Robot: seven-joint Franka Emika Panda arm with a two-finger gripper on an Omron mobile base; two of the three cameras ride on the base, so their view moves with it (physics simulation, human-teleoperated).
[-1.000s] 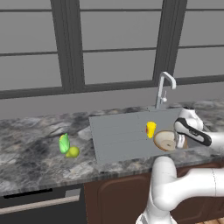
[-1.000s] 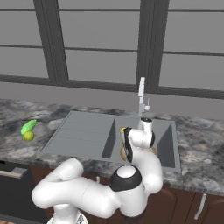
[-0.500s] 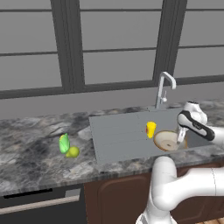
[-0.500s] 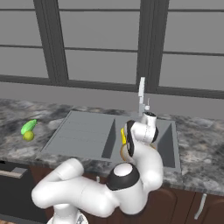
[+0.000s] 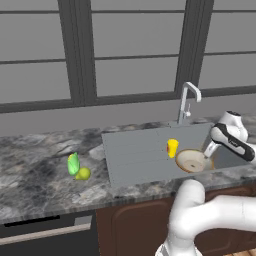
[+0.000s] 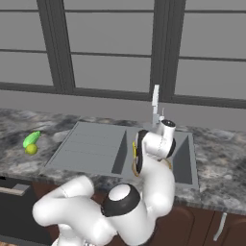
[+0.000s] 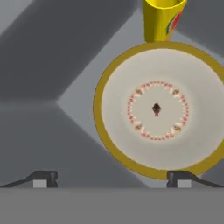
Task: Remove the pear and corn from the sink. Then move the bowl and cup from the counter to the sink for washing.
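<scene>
**Two dishes in the sink basin, two foods out on the counter**

Two task dishes sit inside the grey sink point(image 5: 135, 157), in its deep basin at the right end. The bowl point(image 5: 192, 161) is wide, shallow and round, with a tan rim and a pale inside marked by a ring of small red dots around a dark centre. The cup point(image 5: 172, 147) is small, yellow and tapered, with a red mark on its side; it stands upright just beside the bowl, toward the flat drainboard part. A curved chrome faucet point(image 5: 187, 100) rises at the sink's back edge, behind the basin.

On the marbled grey counter point(image 5: 40, 175), well left of the sink's left edge, the bright green corn point(image 5: 73, 163) and the round yellow-green pear point(image 5: 83, 173) lie touching each other.

The gripper point(image 7: 111, 178) hangs over the bowl, its fingers spread wide and holding nothing. The white arm crosses in front of the basin's right side, hiding part of it.
</scene>
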